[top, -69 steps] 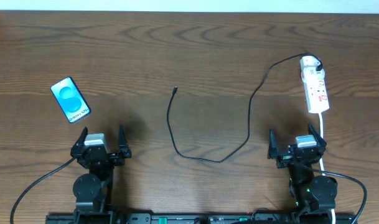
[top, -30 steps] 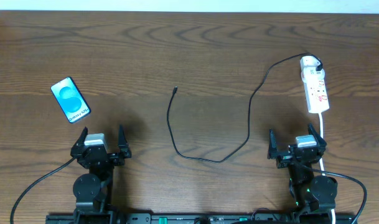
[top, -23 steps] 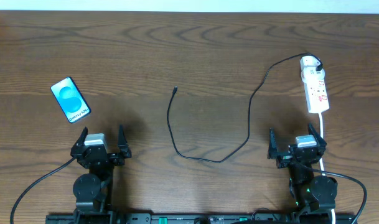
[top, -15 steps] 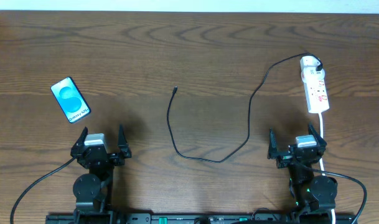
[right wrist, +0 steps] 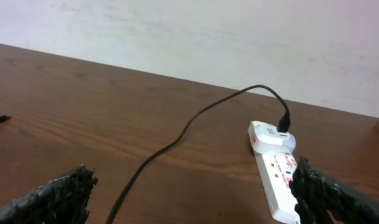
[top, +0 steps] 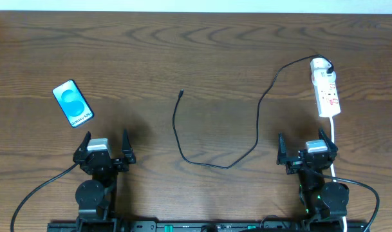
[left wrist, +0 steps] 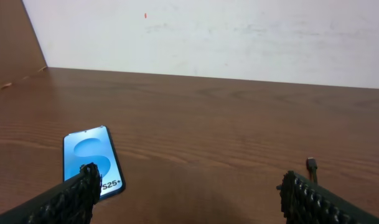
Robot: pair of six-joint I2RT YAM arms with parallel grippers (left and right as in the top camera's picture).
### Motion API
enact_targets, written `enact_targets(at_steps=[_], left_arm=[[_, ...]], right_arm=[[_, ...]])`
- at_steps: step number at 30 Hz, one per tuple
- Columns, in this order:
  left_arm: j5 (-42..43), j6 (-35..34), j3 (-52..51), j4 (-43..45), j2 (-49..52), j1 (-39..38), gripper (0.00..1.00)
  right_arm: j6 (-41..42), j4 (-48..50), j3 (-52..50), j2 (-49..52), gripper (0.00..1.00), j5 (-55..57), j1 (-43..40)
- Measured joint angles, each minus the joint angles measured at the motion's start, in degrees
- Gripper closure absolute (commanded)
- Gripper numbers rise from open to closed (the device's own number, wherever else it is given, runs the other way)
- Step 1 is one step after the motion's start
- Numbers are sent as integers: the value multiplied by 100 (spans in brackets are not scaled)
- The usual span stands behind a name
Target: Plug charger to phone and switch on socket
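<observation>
The left claw and the right claw sit at the near edge of the surface. Both are spread wide and hold nothing. The phone lies flat ahead of the left claw, a bit to its left, not touching. The charger curls between the claws. Its white plug sits in the far end of the socket, which lies just ahead of the right claw.

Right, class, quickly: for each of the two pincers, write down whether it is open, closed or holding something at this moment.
Left pincer: open, holding nothing.
Right pincer: open, holding nothing.
</observation>
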Motion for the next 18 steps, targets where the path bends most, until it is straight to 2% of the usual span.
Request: enact_targets(at_steps=[18], left_arm=[[11,-4,-24,55,9,0,7]], right_arm=[[0,0,0,0,1,0,0]])
